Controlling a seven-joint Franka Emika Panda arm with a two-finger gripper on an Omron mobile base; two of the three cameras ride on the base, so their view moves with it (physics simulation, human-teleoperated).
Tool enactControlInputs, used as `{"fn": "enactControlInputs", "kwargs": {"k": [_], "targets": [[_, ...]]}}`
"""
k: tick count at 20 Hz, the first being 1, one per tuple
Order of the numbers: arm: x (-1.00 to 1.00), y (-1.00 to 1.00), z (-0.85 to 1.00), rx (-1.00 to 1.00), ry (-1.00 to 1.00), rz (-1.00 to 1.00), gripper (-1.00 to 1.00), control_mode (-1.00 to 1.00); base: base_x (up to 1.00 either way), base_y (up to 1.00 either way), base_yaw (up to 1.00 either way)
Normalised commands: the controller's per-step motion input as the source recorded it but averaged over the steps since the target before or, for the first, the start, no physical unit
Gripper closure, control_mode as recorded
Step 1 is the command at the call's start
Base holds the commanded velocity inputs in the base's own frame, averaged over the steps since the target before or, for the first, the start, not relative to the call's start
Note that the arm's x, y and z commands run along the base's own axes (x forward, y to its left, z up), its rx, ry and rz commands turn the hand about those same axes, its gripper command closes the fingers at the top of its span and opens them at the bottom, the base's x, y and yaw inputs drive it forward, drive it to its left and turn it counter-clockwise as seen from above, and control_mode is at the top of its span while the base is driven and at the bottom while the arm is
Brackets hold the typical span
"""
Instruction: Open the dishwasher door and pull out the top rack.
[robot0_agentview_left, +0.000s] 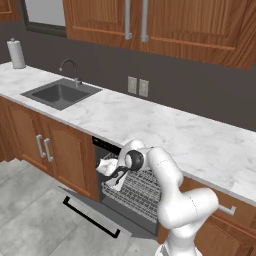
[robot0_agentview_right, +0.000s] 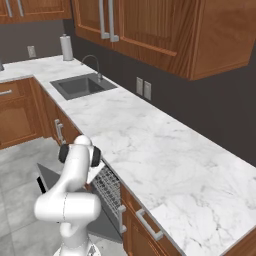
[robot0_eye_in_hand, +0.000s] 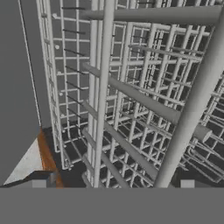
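Note:
The dishwasher door (robot0_agentview_left: 86, 204) is folded partway down, its black bar handle (robot0_agentview_left: 90, 218) toward the floor; from the right base it shows as a grey panel (robot0_agentview_right: 48, 176) behind my arm. A white wire rack, the top rack (robot0_agentview_left: 137, 192), is still inside the opening, also seen edge-on (robot0_agentview_right: 107, 190). My gripper (robot0_agentview_left: 114, 175) hangs at the rack's front left corner. In the hand view the gripper (robot0_eye_in_hand: 113, 186) is open, its fingertips (robot0_eye_in_hand: 41, 183) far apart, with thick rack wires (robot0_eye_in_hand: 148, 103) running close between them. More wire grid shows deeper below.
A marble counter (robot0_agentview_left: 165, 125) runs above the dishwasher, with a sink (robot0_agentview_left: 60, 94) and a paper towel roll (robot0_agentview_left: 16, 53) to the left. Brown cabinet doors (robot0_agentview_left: 30, 145) flank the opening on the left, a drawer (robot0_agentview_left: 235, 212) on the right. Grey floor tiles (robot0_agentview_left: 30, 220) lie before the door.

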Motion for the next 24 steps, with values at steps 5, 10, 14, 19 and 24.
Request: {"fn": "enactControlInputs", "kwargs": {"k": [5, 10, 14, 19, 24], "targets": [[-0.49, 0.56, -0.31, 0.22, 0.22, 0.0, -1.0, -1.0, 0.0, 0.0, 0.0], [-0.84, 0.64, -0.25, 0.23, 0.17, 0.0, -1.0, -1.0, 0.0, 0.0, 0.0], [-1.0, 0.62, -0.24, 0.23, 0.14, 0.0, -1.0, -1.0, 0.0, 0.0, 0.0], [-1.0, 0.65, -0.24, 0.21, 0.12, 0.0, -1.0, -1.0, 0.0, 0.0, 0.0], [-0.95, 0.57, -0.2, 0.17, 0.07, 0.0, -1.0, -1.0, 0.0, 0.0, 0.0]]}}
